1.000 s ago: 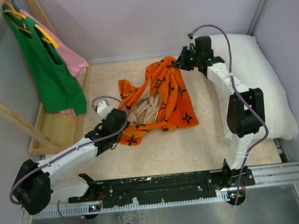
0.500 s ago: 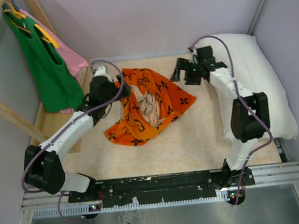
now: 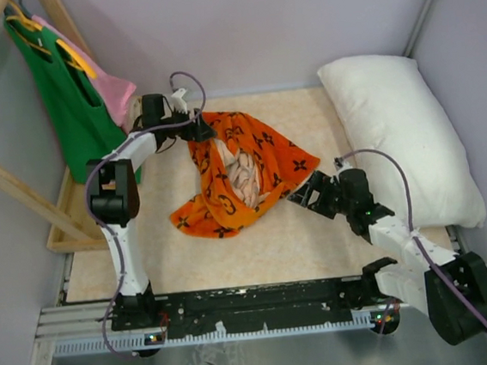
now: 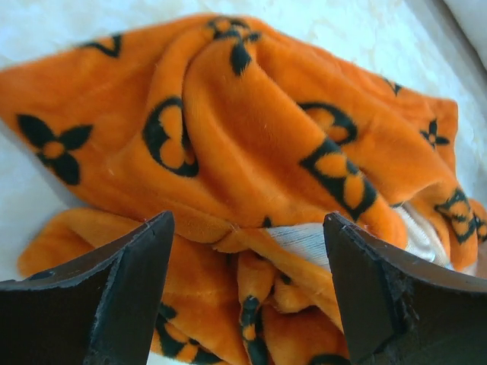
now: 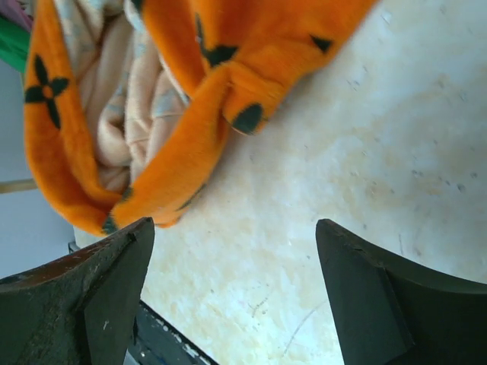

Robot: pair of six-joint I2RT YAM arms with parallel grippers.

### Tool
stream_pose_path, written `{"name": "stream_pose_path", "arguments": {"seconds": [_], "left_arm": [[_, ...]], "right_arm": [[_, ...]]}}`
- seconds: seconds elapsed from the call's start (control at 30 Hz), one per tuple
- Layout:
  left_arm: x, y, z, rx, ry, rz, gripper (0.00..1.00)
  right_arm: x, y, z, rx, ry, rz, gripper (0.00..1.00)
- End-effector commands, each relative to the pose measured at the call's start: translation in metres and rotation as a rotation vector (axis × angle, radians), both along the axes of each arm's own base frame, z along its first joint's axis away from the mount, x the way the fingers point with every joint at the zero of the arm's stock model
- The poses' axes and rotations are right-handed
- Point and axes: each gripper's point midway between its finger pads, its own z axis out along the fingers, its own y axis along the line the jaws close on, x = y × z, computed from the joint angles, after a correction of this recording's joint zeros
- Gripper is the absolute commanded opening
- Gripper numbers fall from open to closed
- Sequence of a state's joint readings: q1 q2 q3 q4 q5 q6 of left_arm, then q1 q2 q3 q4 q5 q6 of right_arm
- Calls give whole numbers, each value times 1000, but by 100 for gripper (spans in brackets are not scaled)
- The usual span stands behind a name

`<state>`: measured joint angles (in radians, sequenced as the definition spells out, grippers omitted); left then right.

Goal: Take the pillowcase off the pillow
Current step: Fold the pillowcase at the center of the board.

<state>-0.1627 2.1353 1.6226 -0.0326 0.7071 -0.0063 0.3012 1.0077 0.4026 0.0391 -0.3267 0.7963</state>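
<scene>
Crumpled orange pillowcase (image 3: 247,172) lies apart from white pillow (image 3: 403,133).

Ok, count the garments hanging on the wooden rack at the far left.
2: a green tank top hangs in front, and a pink garment hangs behind it, mostly covered. Others could be hidden behind these two.

There is one pillowcase (image 3: 247,169), in the middle, and one pillow (image 3: 399,137) at 3 o'clock from it. There are two grippers: the left gripper (image 3: 199,128) at 11 o'clock from the pillowcase and the right gripper (image 3: 305,192) at 4 o'clock. Two pieces of clothing hang at 10 o'clock: one green top (image 3: 77,112) and one pink garment (image 3: 114,96).
</scene>
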Motion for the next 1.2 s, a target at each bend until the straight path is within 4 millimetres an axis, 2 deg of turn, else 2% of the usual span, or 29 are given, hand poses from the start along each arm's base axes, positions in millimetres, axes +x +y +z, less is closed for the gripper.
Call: {"name": "stream_pose_path", "arguments": {"seconds": [0.0,0.17,0.37,0.47,0.63,0.73,0.77,0.8,0.83,0.9,0.93,0.97,1.0,1.03,1.1,1.17], "left_arm": [[-5,-26,15,-77,-80,-226,85],[-5,-44,12,-157,-64,-303,86],[-22,-74,0,-145,-51,-366,86],[-28,-82,-9,-134,-39,-381,85],[-24,-81,-29,-95,-18,-339,82],[-6,-74,-37,-50,-42,-241,80],[-1,-72,-38,-42,-50,-214,77],[3,-70,-39,-40,-54,-189,70],[6,-68,-40,-41,-58,-167,53],[10,-63,-34,-66,-69,-129,11],[17,-53,-31,-70,-72,-73,0],[25,-38,-24,-62,-86,4,0],[34,-16,-19,-41,-101,122,0],[41,11,-5,-22,-137,268,0],[43,73,32,1,-228,571,0],[32,121,65,13,-283,788,0]], "right_arm": [[20,6,30,137,-150,-73,86],[31,24,20,203,-143,-22,82],[48,39,5,228,-129,-12,80],[54,50,-4,258,-111,-4,73],[68,58,-22,262,-107,-23,69],[77,60,-37,255,-106,-31,66],[80,62,-37,263,-119,-28,61],[81,63,-38,269,-125,-21,53],[82,65,-37,276,-131,-11,38],[80,67,-28,299,-144,17,4],[79,66,-14,311,-163,33,0],[78,63,0,311,-173,44,0],[78,53,14,305,-170,41,0],[76,38,29,307,-171,30,0],[78,-11,64,311,-214,-57,0],[83,-67,78,249,-219,-179,0]]}}
